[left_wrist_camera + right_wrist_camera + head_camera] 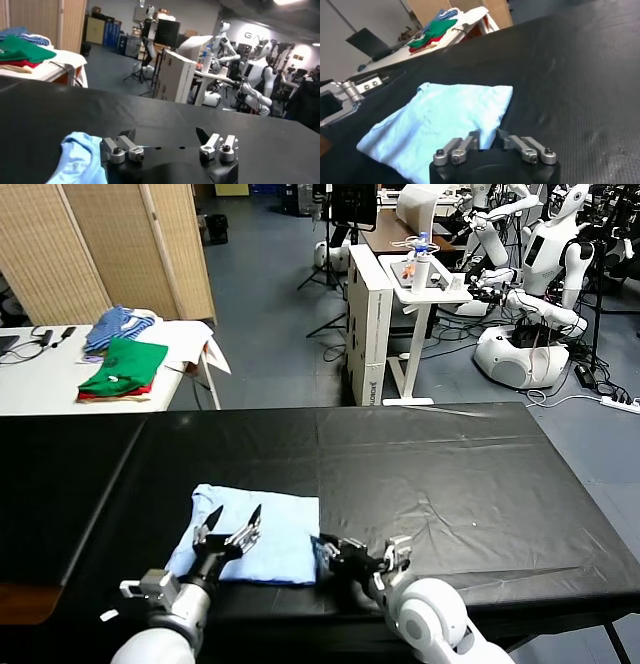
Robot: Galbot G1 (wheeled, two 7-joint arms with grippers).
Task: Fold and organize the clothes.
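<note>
The pale blue T-shirt lies folded into a compact rectangle near the black desk's front edge; the left pincer hovers over it, jaws wide; the right pincer, half open, is closing on its front corner; folding looks largely done, tidying remains.

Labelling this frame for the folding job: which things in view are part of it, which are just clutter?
In the job:
- folded pale blue T-shirt on the black table
- left tool, open above the shirt
- right tool at the shirt's near right corner

Lying about:
- green and red folded garments
- blue striped cloth
- white side table
</note>
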